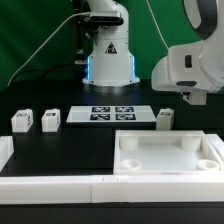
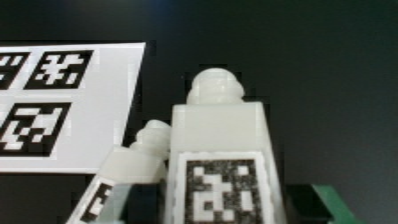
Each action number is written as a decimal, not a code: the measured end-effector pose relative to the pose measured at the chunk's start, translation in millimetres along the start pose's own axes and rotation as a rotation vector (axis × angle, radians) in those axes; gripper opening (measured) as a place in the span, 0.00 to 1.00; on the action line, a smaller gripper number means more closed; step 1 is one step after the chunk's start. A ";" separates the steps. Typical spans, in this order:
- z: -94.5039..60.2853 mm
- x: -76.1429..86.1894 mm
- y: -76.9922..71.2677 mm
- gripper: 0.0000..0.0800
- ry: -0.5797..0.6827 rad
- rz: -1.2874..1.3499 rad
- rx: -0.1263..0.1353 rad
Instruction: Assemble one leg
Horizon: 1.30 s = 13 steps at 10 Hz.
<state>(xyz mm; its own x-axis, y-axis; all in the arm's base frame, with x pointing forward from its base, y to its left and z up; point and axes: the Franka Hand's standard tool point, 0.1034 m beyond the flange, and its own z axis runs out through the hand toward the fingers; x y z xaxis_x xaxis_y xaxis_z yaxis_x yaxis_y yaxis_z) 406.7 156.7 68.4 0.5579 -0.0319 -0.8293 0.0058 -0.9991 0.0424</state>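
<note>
One tagged leg (image 2: 221, 140) nearest, second leg (image 2: 132, 160) just beside it, one marker board (image 2: 54, 100), cannot tell fingers' state.

Warning triangle (image 1: 112, 49) on robot base (image 1: 110, 70)

The back of the room is a green cloth backdrop, with folds and darker patches. In front of it is a big black table with a dull flat top (image 1: 70, 145). Near the middle of the table lies the marker board (image 1: 112, 113), thin, flat and white, with black square patterns on it. A thick white plastic rail (image 1: 50, 186) runs along the near edge of the table. The light is bright and even, and the shadows are soft
</note>
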 end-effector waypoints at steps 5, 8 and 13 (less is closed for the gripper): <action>-16.0 13.0 -5.7 0.36 0.431 -0.026 0.042; -41.5 8.1 10.7 0.36 0.697 -0.084 0.065; -66.8 5.8 15.6 0.36 0.908 -0.106 0.082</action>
<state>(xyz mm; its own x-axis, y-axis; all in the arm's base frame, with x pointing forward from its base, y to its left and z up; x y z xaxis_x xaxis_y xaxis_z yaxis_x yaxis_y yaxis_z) 465.4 142.8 101.5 0.9958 0.0597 -0.0688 0.0543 -0.9955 -0.0771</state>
